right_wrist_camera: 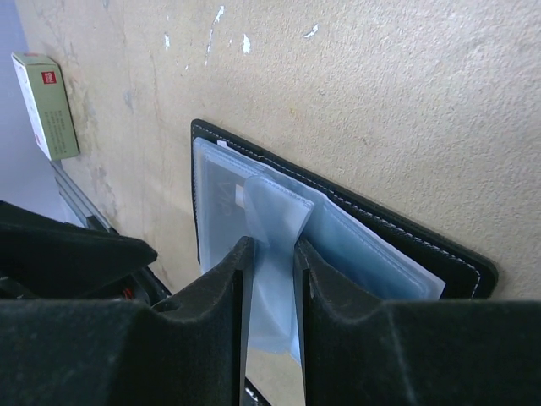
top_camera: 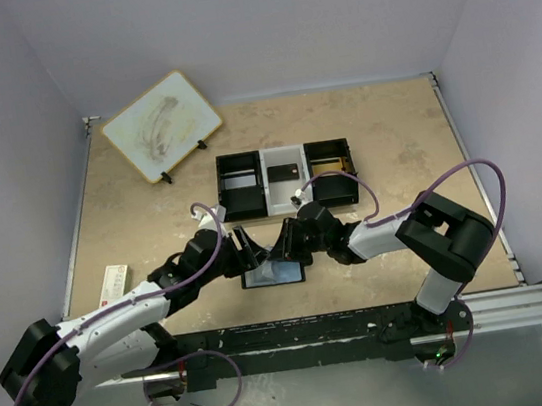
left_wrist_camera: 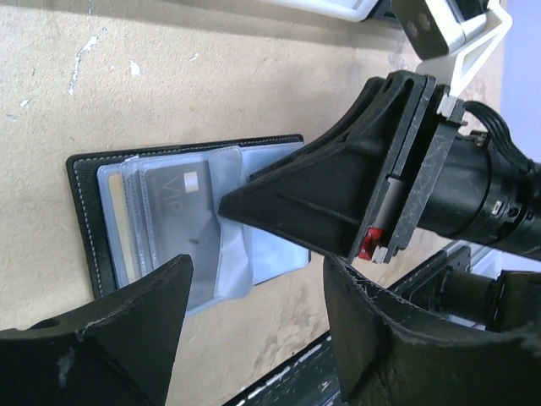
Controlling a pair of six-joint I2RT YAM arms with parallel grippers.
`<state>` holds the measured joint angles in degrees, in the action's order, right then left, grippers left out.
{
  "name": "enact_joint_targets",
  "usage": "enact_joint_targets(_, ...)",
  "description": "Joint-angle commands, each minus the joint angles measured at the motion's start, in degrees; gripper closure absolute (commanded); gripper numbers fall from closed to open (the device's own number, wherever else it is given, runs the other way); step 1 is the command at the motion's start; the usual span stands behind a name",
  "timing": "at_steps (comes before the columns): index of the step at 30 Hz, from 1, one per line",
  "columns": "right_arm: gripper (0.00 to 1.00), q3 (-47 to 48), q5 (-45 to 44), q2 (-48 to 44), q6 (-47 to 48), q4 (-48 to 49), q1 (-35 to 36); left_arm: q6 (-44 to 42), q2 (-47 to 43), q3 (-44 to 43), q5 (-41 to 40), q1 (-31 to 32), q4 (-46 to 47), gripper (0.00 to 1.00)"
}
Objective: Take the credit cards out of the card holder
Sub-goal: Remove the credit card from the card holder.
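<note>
The card holder [top_camera: 273,276] lies open and flat on the table near the front edge, black outside with pale blue clear sleeves inside. In the left wrist view a grey "VIP" credit card [left_wrist_camera: 182,201] sits inside a sleeve of the card holder [left_wrist_camera: 84,211]. My right gripper [right_wrist_camera: 272,245] has its fingers on both sides of a raised clear sleeve flap [right_wrist_camera: 275,211] and is opening. My left gripper [left_wrist_camera: 258,269] hovers open over the holder, nothing between its fingers. The right gripper's fingers [left_wrist_camera: 279,199] cover the holder's right half in that view.
A black-and-white three-compartment tray [top_camera: 287,196] stands behind the grippers, a dark flat rectangle [top_camera: 284,172] in its middle part. A small white-and-red box [top_camera: 114,283] lies at the left. A whiteboard [top_camera: 161,125] leans at the back left. The table's front rail [top_camera: 368,321] is close.
</note>
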<state>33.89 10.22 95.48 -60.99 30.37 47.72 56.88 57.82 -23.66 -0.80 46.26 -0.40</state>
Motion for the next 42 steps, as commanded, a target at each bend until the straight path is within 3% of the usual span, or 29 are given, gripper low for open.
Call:
enact_joint_targets(1, 0.71, -1.85, 0.75, -0.91, -0.36, 1.84, -0.66, 3.01, 2.84, 1.9, -1.97, 1.49, 10.81, 0.39)
enact_joint_targets(7, 0.7, -2.68, 0.85, -1.21, -0.62, 2.32, -0.86, 3.49, 9.2, 1.34, -1.83, 4.21, 14.34, 0.39)
enact_joint_targets(14, 0.69, -2.63, 1.56, -1.47, -0.62, 2.2, -0.88, 4.02, 9.48, 2.65, -3.76, 4.8, 13.89, 0.39)
enact_joint_targets(23, 0.68, -1.86, 1.77, -1.7, -0.24, 1.4, -0.93, 7.99, 13.81, 4.57, -1.91, 5.07, 24.92, 0.41)
enact_joint_targets(30, 0.57, -1.5, 3.85, -5.57, 0.48, 2.77, -0.97, 9.77, 18.08, 5.42, 4.37, 5.07, 35.89, 0.46)
enact_joint_targets(34, 0.45, 1.14, -0.24, -9.66, 1.77, -6.03, -1.03, 9.06, 19.15, 3.65, 4.66, 5.36, 35.47, 0.47)
enact_joint_targets(38, 0.33, 3.13, -10.52, -15.07, 2.86, -18.9, -1.5, 7.93, 19.23, 1.74, 3.82, 5.95, 33.54, 0.47)
enact_joint_targets(42, 0.3, 2.67, -17.03, -21.25, 4.32, -26.66, -3.43, 7.28, 21.6, -0.45, 3.11, 7.08, 33.13, 0.47)
